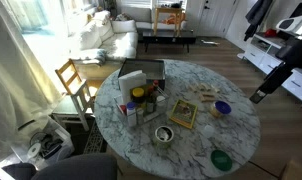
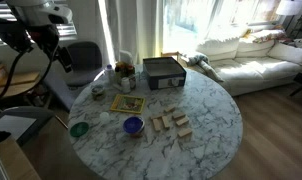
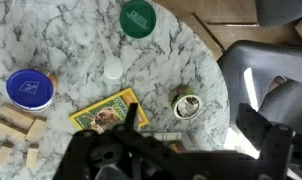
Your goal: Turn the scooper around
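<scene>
Marble-topped round table carries the scooper at 10 o'clock in the wrist view, with the green dish just beside it at 1 o'clock and wooden blocks well apart toward 8 o'clock. Its round bowl is white, and its handle runs up from the bowl toward the top of that view. The gripper hangs near the table rim at 3 o'clock in an exterior view, apart from the scooper; its fingers are wide open.

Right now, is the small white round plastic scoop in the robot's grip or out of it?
Out: the scoop sits on the white marble tabletop near the green dish, and the gripper hangs apart from it.
</scene>
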